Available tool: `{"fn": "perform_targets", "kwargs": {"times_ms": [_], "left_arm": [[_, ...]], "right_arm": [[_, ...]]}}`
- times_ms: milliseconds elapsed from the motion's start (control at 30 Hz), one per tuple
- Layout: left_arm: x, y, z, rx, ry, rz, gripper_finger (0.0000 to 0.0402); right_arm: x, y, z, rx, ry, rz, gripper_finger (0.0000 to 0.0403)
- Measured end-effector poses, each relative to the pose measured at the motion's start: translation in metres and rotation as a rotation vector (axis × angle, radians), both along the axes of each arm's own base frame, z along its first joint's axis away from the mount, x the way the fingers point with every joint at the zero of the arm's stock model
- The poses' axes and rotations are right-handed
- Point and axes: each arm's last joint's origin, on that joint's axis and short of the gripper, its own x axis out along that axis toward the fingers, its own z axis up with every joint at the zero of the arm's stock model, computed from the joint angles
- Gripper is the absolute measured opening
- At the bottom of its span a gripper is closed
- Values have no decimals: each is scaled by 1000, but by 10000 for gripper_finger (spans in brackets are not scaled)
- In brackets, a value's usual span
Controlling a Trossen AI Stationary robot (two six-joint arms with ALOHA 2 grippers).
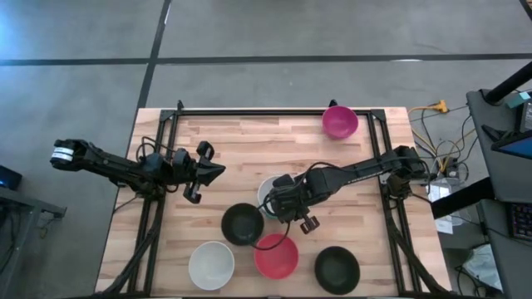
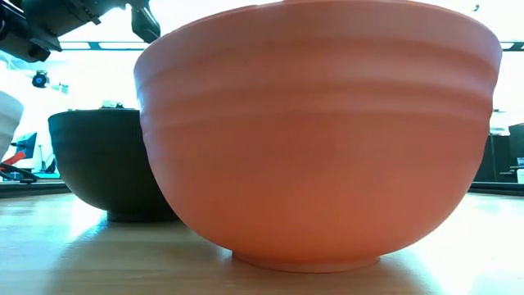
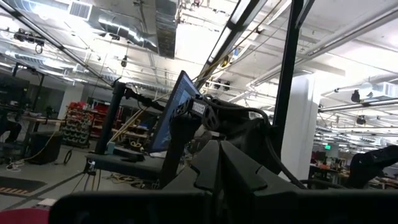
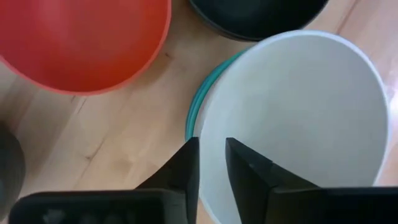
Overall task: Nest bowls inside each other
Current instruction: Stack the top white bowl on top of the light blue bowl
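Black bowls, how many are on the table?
2. One black bowl sits just left of the red bowl, near the table's middle. The other black bowl sits right of the red one, by the front edge. More could hide in the stack under the right arm.

wooden table (image 1: 241, 137) carries scattered bowls (image 1: 340, 121).

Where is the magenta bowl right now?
In the high view, the magenta bowl sits alone at the table's far edge, right of centre, apart from the other bowls.
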Motion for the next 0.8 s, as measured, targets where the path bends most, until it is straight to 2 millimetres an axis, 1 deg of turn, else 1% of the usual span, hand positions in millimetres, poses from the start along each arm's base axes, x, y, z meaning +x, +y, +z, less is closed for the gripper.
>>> {"fn": "perform_targets", "kwargs": {"times_ms": [200,367,733,800], "left_arm": [[0,0,0,0,0,0,0],[0,0,0,0,-1,0,0],[-1,0,5,-12,-40,-10,0],[-2,0,6,-78,-41,-66,0]], "right_arm": [[0,0,-1,-3,2,8,34],[1,0,-2,-4,6,8,12],[0,0,-2,-2,7,0,9],[0,0,-2,-2,7,0,9]]}}
